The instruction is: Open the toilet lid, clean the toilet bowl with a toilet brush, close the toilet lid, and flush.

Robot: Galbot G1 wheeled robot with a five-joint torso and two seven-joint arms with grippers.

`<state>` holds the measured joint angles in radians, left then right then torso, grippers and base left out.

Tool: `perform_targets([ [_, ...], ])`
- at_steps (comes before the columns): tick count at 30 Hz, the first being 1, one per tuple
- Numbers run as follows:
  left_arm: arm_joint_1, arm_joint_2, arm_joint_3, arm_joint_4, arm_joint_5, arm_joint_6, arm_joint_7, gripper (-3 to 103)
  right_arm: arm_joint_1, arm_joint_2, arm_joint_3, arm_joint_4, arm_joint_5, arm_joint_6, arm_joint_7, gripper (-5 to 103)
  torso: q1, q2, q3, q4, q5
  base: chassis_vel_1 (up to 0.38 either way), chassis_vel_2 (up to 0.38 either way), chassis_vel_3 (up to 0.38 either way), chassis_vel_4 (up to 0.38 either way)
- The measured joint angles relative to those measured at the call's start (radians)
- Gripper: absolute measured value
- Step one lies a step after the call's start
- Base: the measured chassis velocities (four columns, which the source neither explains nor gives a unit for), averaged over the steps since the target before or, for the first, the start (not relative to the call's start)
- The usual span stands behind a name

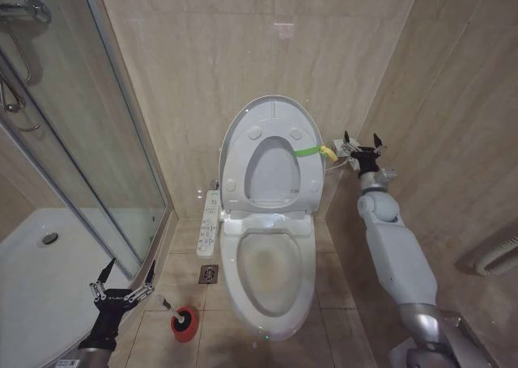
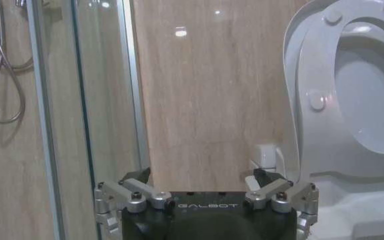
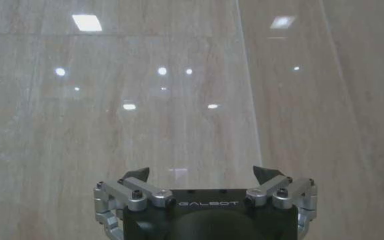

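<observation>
The toilet lid (image 1: 243,133) stands raised against the back wall, the ring seat up with it, and a green-yellow strap (image 1: 312,150) hangs at its right edge. Below it the toilet bowl (image 1: 271,275) lies open, with the button panel (image 1: 209,222) on its left. My right gripper (image 1: 362,139) is open just right of the strap, apart from it. My left gripper (image 1: 129,266) is open low on the left, above and left of the red cup (image 1: 184,321). The toilet brush (image 1: 164,304) handle sticks out of that cup. In the left wrist view the lid (image 2: 319,100) rises beside the left gripper (image 2: 202,175).
A glass shower screen (image 1: 97,141) and white shower tray (image 1: 40,287) take up the left side. A floor drain (image 1: 209,273) sits between the tray and the bowl. Tiled walls close in behind and on the right, where the right gripper (image 3: 202,172) faces bare tiles.
</observation>
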<state>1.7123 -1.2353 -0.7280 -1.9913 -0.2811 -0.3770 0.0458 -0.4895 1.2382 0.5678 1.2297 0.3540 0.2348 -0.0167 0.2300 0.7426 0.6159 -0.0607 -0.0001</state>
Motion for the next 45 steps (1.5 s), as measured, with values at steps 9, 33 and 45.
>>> perform_targets([
  [9, 0.000, 0.000, 0.000, 0.000, 0.000, 0.000, 0.000, 100, 0.084, 0.052, -0.018, -0.066, -0.034, 0.005, -0.001, 100, 0.000, 0.000, 0.000, 0.0000, -0.0001, 0.000, 0.000, 0.000, 0.000],
  [33, 0.000, 0.000, 0.000, 0.000, 0.000, 0.000, 0.000, 100, 0.026, 0.069, -0.113, 0.048, -0.027, -0.025, 0.025, 100, 0.000, 0.000, 0.000, -0.0003, 0.0001, 0.000, 0.000, 0.000, 0.000],
  [45, 0.000, 0.000, 0.000, 0.000, 0.000, 0.000, 0.000, 100, -0.071, 0.015, -0.109, 0.156, 0.001, -0.038, 0.032, 100, 0.000, 0.000, 0.000, 0.0000, 0.0002, 0.000, 0.000, 0.000, 0.000],
])
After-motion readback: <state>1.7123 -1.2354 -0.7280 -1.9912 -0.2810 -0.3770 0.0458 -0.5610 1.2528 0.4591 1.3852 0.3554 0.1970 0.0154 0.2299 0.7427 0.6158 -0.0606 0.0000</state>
